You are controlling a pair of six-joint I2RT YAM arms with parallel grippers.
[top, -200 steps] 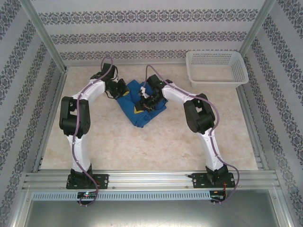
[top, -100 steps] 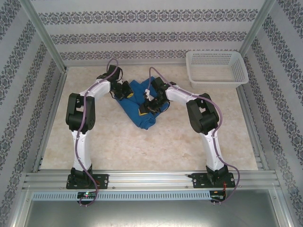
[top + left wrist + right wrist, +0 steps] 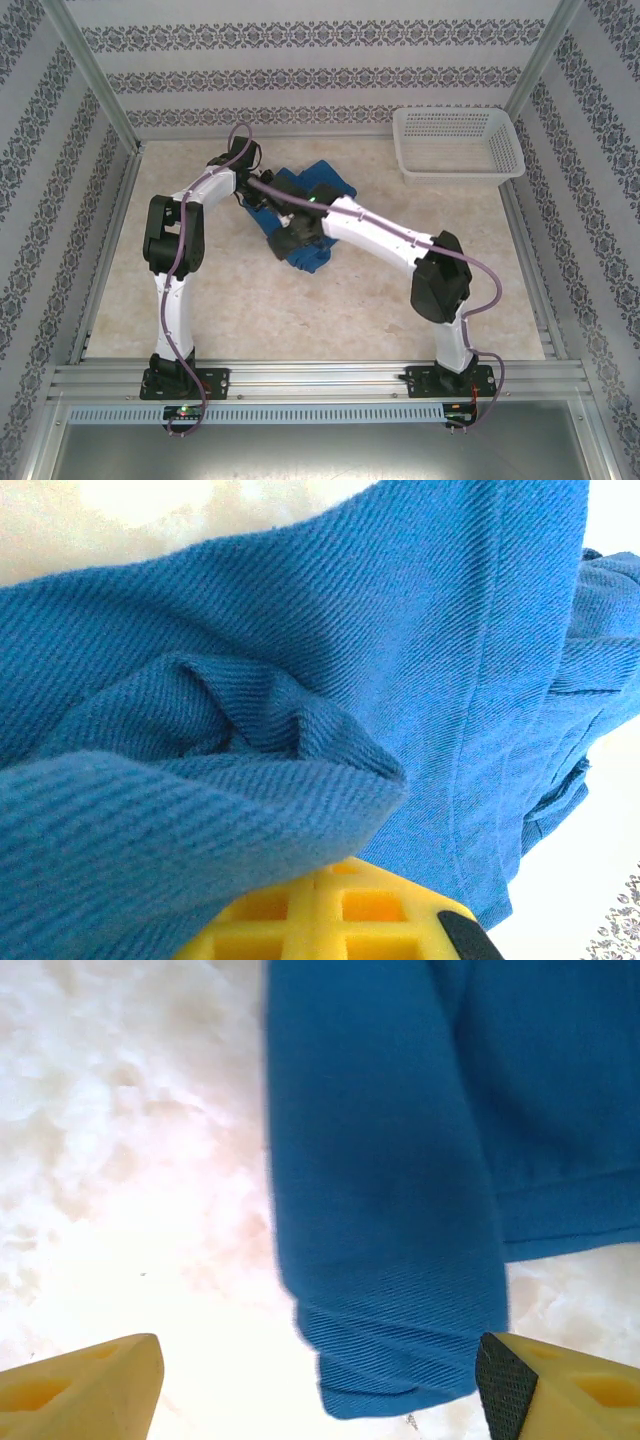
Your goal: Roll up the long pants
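From above, the long pants (image 3: 320, 181) lay bunched on the bench (image 3: 300, 320), far left of the white basket (image 3: 458, 146). The left fingers (image 3: 262, 196) were at the left edge of the pile and the right fingers (image 3: 290, 236) were over its near part.

In the left wrist view, the left fingers (image 3: 330, 916) were closed on a fold of the blue cloth (image 3: 300, 650), which hung over the yellow pad.

In the right wrist view, the right fingers (image 3: 90, 1385) stood wide apart and held nothing. The folded end of the pants (image 3: 390, 1260) reached down between them, closer to the right one.
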